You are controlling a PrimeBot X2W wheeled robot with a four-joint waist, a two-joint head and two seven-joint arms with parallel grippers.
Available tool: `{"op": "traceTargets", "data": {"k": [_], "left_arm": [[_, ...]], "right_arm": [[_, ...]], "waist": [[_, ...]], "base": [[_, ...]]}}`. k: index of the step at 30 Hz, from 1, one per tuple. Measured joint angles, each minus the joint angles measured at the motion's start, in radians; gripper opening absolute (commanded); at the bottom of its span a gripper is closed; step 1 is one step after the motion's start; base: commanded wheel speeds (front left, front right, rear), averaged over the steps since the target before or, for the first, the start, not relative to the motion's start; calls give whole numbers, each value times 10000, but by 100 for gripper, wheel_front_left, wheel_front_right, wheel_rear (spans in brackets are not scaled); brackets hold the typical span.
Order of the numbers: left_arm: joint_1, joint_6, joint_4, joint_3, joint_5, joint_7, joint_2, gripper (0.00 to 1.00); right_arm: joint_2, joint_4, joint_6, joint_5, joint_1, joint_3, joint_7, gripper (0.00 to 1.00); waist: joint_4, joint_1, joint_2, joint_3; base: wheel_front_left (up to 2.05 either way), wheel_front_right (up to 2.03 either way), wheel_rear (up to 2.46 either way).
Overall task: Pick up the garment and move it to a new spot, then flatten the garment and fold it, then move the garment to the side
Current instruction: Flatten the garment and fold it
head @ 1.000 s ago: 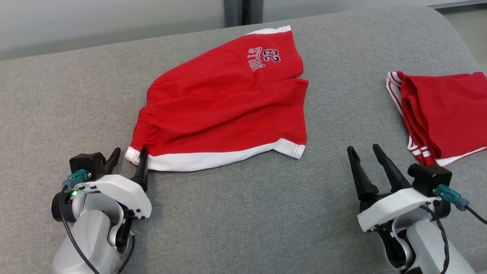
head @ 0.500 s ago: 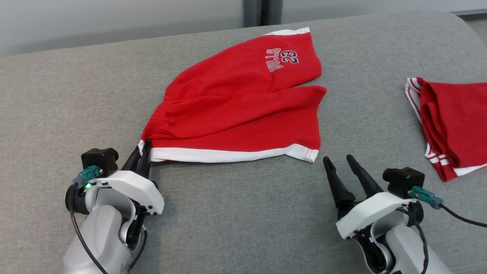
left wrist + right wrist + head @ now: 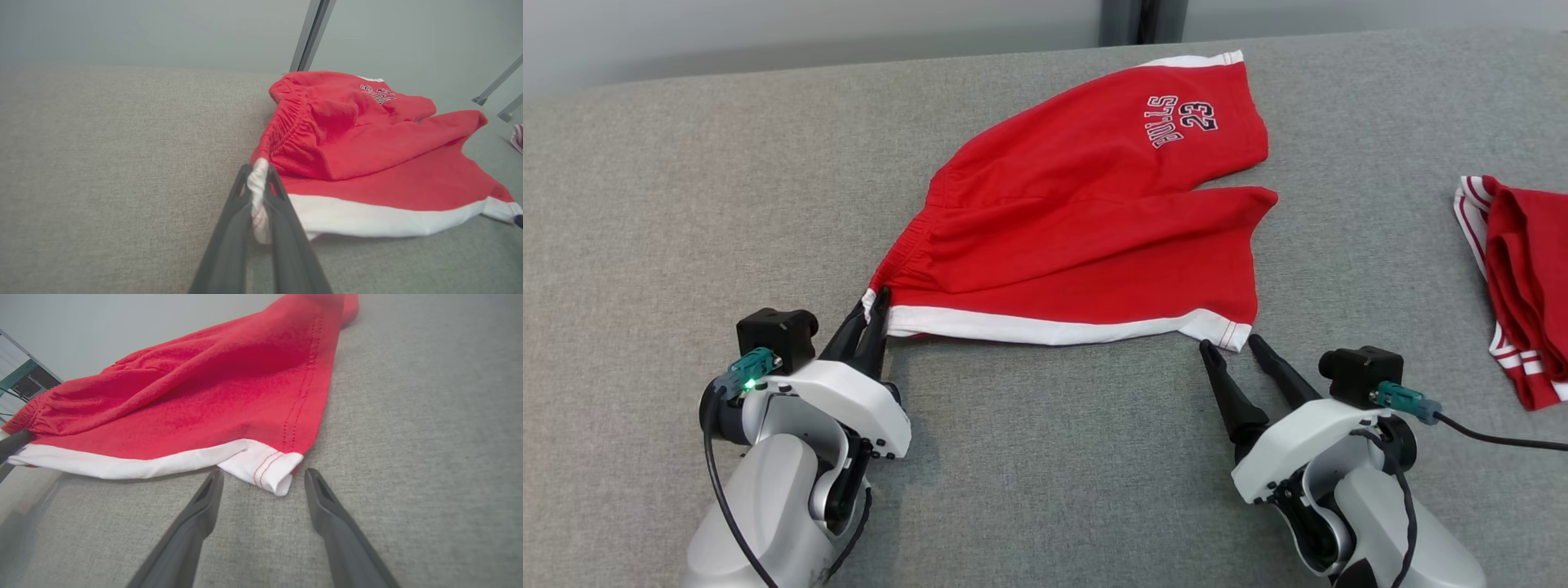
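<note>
Shows the shorts (image 3: 1086, 220) spread on the cushion (image 3: 686, 204), with the elastic waist at their left, the legs at their right, a white band along their near edge and a "23" print (image 3: 1184, 121) on the far leg.

Pinches the shorts' near-left corner, where the waist meets the white band, with the left gripper (image 3: 872, 306). Has both fingers pressed together there. Confirms it from the left wrist: white cloth of the shorts (image 3: 367, 163) bunched tight inside the left gripper (image 3: 258, 171), pulled up a little off the cushion.

Places the right gripper (image 3: 1229, 343) at the shorts' near-right corner, fingers spread wide, gripping nothing. From the right wrist, puts the curled white corner of the shorts (image 3: 204, 396) between the tips of the right gripper (image 3: 263, 473), one tip on either side; cannot tell whether either tip touches the cloth.

Shows a second garment (image 3: 1527, 269), red with white stripes, folded, well right of the shorts.
</note>
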Motion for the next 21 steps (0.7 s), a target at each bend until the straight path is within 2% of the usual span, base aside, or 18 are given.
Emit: {"op": "traceTargets", "data": {"k": [3, 4, 5, 13, 21], "left_arm": [[23, 19, -186, -54, 0, 46, 0, 0], [39, 33, -238, -73, 0, 71, -2, 0], [54, 46, -278, -90, 0, 84, -2, 0], [192, 84, -610, -173, -23, 255, 132, 0], [407, -146, -1555, -178, -497, 871, 265, 0]], "right_arm": [[-25, 215, 0, 111, -171, 58, -102, 100], [-31, 290, 0, 144, -224, 107, -111, 35], [-52, 357, 0, 150, -278, 184, -119, 0], [-339, 372, 0, 169, -412, 334, -424, 0], [-1137, -848, 0, -4, -377, -54, -545, 0]], "waist": [[77, 0, 0, 65], [103, 0, 0, 83], [129, 0, 0, 99], [183, 0, 0, -17], [121, 0, 0, -602]], "base": [[0, 0, 0], [0, 0, 0], [0, 0, 0], [0, 0, 0], [0, 0, 0]]}}
